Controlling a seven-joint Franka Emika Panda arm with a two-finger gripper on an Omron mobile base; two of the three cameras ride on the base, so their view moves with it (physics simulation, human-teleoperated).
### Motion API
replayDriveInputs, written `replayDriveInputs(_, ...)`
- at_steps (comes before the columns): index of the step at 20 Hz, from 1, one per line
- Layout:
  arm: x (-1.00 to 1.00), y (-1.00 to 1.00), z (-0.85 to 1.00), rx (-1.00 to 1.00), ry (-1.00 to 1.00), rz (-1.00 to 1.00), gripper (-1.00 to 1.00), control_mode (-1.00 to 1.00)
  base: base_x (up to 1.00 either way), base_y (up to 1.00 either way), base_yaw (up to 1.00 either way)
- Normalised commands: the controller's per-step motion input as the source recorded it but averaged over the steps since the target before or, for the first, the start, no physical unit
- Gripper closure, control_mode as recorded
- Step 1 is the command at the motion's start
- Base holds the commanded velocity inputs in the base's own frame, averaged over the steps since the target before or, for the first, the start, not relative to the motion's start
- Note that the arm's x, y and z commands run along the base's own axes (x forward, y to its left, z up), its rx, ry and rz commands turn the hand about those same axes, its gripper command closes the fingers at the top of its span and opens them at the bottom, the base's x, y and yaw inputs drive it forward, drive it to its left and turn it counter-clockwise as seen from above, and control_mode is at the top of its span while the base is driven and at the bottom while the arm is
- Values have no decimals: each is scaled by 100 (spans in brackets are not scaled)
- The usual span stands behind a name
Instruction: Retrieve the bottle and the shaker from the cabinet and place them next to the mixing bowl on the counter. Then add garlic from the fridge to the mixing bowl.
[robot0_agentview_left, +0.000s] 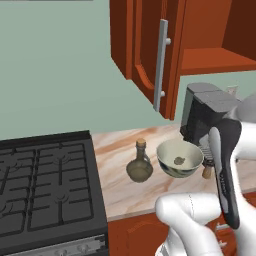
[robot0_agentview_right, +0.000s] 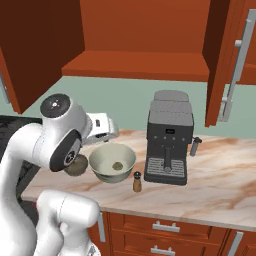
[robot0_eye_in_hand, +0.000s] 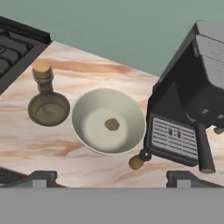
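The pale mixing bowl (robot0_eye_in_hand: 108, 120) stands on the marble counter (robot0_eye_in_hand: 65, 153), with the garlic (robot0_eye_in_hand: 112, 124), a small brownish lump, lying in its bottom. The olive bottle (robot0_eye_in_hand: 47, 105) with a cork stands just left of the bowl, upright. The small brown shaker (robot0_eye_in_hand: 139, 160) with a dark cap sits at the bowl's right front, by the coffee machine. My gripper (robot0_eye_in_hand: 112, 177) hovers above the bowl, open, with nothing between its fingertips (robot0_eye_in_hand: 41, 176). From the sides I see the bowl (robot0_agentview_left: 179, 157) (robot0_agentview_right: 112, 162), bottle (robot0_agentview_left: 140, 162) and shaker (robot0_agentview_right: 137, 181). The cabinet (robot0_agentview_right: 140, 65) overhead is open, its shelf bare.
A dark coffee machine (robot0_agentview_right: 169, 140) stands right of the bowl. The black stove (robot0_agentview_left: 45, 185) borders the counter on the left. The open cabinet door (robot0_agentview_left: 150, 45) hangs over the counter. Drawers (robot0_agentview_right: 165, 227) run below the counter edge.
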Motion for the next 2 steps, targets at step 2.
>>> replayDriveInputs(2, -58, 12, 49, 0, -19, 0, -100, -100, 0, 0, 0)
